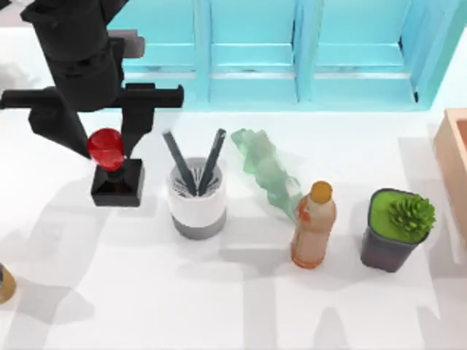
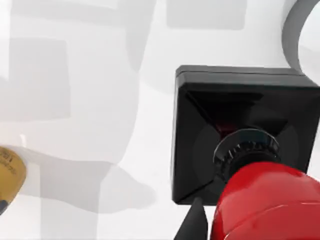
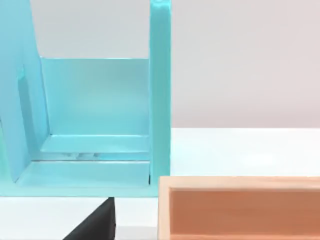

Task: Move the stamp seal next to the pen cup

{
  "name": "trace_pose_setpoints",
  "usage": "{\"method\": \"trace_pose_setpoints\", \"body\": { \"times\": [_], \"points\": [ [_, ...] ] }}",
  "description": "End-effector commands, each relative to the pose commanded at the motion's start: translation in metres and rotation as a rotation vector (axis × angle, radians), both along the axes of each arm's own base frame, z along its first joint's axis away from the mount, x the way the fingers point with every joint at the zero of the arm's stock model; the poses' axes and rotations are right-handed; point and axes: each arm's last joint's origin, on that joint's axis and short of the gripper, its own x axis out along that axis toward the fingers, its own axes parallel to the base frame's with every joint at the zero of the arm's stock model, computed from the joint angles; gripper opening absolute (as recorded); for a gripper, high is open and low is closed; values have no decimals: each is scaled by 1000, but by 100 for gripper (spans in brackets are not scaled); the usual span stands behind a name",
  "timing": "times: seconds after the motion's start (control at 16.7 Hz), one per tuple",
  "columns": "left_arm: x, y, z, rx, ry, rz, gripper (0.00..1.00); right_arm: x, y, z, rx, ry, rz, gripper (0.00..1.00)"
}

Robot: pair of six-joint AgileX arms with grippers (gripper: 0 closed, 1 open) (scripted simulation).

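Top view: the left gripper (image 1: 108, 149) is hanging over the table's left half, its two fingers (image 1: 136, 117) flanking the red knob of the stamp seal (image 1: 115, 171). The seal's black base is sitting flat on the white table (image 1: 241, 306), just beside the pen cup (image 1: 197, 193), at the cup's nine o'clock. Whether the fingers are pinching the knob or standing slightly off it, I cannot tell. At the cup's three o'clock a green crumpled bag (image 1: 268, 171), an orange bottle (image 1: 314, 226) and a potted plant (image 1: 398, 230) are standing in a row. A turquoise shelf unit (image 1: 306, 51) is backing the table.

Left wrist view: the seal's base (image 2: 240, 125) is resting on the table with the red knob close to the lens; a curved grey band (image 2: 295, 35) of the cup is showing near it.

Right wrist view: the right arm is sitting parked, looking at the shelf unit and a wooden box (image 3: 240, 210).

Judgement: the placing looks done; next calls for release and a straight lift clear of the knob.
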Motion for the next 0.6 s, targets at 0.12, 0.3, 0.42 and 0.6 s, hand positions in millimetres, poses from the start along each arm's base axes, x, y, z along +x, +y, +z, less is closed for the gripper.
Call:
{"method": "trace_pose_setpoints", "body": {
  "times": [0.12,0.3,0.42,0.6],
  "points": [
    [0,0,0,0,0,0,83,0,0,0,0,0,0,100],
    [0,0,0,0,0,0,100,0,0,0,0,0,0,100],
    [0,0,0,0,0,0,100,0,0,0,0,0,0,100],
    [0,0,0,0,0,0,100,0,0,0,0,0,0,100]
  ]
}}
